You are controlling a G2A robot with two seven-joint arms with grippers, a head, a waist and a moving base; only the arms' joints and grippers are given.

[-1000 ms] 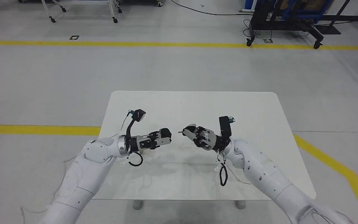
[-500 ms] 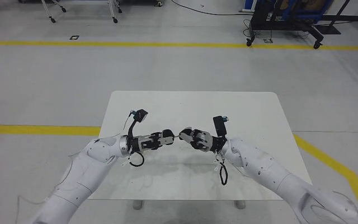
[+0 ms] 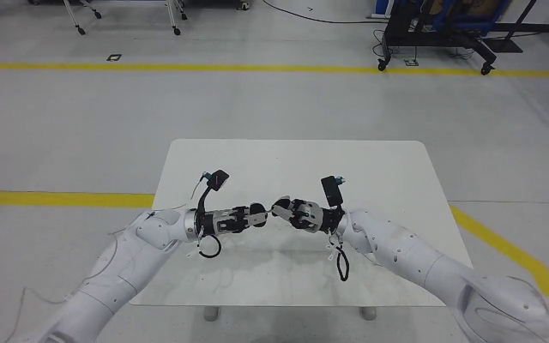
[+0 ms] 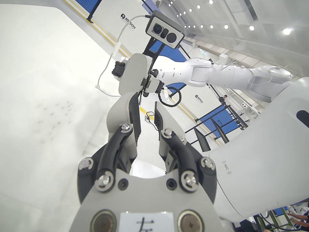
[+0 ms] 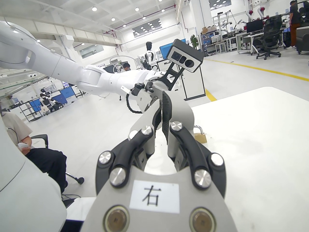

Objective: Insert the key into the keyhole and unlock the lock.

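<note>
Seemingly brass lock point(image 5: 200, 137), matt table point(image 5: 253, 134)

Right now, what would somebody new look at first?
The left arm and right arm face each other, tips almost together, over the middle of the white table. Next comes a little brass padlock lying on the table beneath the left arm's gripper.

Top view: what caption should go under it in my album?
The robot's grey left gripper and grey right gripper point tip to tip above a white rectangular table.
</note>
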